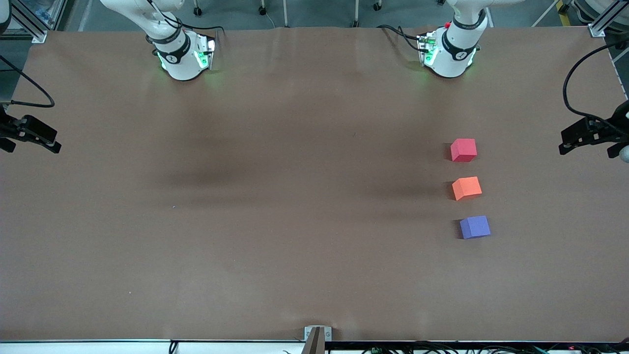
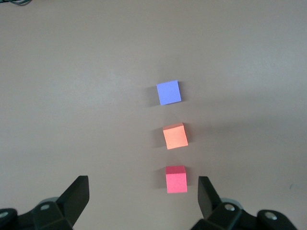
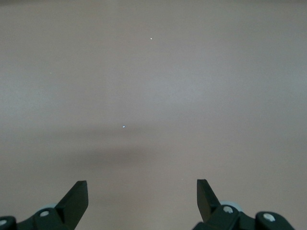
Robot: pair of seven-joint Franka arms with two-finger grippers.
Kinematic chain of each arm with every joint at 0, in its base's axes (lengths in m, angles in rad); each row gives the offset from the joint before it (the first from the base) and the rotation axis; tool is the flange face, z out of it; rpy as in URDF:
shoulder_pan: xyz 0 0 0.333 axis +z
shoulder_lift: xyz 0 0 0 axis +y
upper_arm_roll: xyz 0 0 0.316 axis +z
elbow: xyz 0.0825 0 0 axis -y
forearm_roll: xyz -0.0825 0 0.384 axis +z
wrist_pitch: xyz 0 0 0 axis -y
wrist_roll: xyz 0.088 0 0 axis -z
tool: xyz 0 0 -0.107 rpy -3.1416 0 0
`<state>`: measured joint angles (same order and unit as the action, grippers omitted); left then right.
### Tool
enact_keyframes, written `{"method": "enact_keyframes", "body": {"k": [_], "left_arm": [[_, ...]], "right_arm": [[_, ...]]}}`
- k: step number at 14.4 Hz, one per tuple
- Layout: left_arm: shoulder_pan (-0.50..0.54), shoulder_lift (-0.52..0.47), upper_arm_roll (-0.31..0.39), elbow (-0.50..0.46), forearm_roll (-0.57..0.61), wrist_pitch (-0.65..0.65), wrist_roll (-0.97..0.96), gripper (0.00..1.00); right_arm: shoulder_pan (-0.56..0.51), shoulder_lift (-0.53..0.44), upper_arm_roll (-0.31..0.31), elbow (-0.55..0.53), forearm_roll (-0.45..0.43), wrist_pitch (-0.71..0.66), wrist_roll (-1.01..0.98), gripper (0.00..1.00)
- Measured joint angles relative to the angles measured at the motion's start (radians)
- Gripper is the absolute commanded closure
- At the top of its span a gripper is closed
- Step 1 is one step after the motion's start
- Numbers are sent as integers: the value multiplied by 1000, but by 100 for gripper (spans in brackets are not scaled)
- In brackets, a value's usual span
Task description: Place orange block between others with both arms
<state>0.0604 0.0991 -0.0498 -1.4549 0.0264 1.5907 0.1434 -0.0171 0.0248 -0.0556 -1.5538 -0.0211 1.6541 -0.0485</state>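
Three small cubes lie in a row on the brown table (image 1: 275,196) toward the left arm's end. The orange block (image 1: 467,188) (image 2: 175,136) sits in the middle, apart from both others. The red-pink cube (image 1: 463,149) (image 2: 176,179) lies farther from the front camera and the purple cube (image 1: 474,227) (image 2: 169,92) nearer. My left gripper (image 2: 142,184) hangs high over the table by the red-pink cube, open and holding nothing. My right gripper (image 3: 142,188) is open over bare table, with no cube in its view. Both grippers show in the front view.
The two arm bases (image 1: 184,54) (image 1: 449,51) stand along the table's edge farthest from the front camera. One of my black grippers with a cable juts in at each end of the table (image 1: 29,133) (image 1: 592,133). A small bracket (image 1: 317,334) sits at the near edge.
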Motion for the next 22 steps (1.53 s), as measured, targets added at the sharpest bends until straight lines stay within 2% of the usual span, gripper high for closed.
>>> {"method": "enact_keyframes", "body": {"k": [2, 6, 11, 16, 22], "left_arm": [[-1, 1, -2, 7, -20, -17, -9, 0], [-7, 1, -16, 33, -41, -25, -203, 0], [-5, -26, -29, 45, -41, -103, -157, 0], [-8, -83, -34, -45, -45, -17, -200, 0], [-6, -90, -46, -58, -53, 19, -228, 0]], "right_arm": [[0, 0, 1, 0, 0, 0, 0, 0], [0, 0, 2, 0, 0, 0, 0, 0], [0, 0, 3, 0, 0, 0, 0, 0], [0, 0, 3, 0, 0, 0, 0, 0], [0, 0, 3, 0, 0, 1, 0, 0]]}}
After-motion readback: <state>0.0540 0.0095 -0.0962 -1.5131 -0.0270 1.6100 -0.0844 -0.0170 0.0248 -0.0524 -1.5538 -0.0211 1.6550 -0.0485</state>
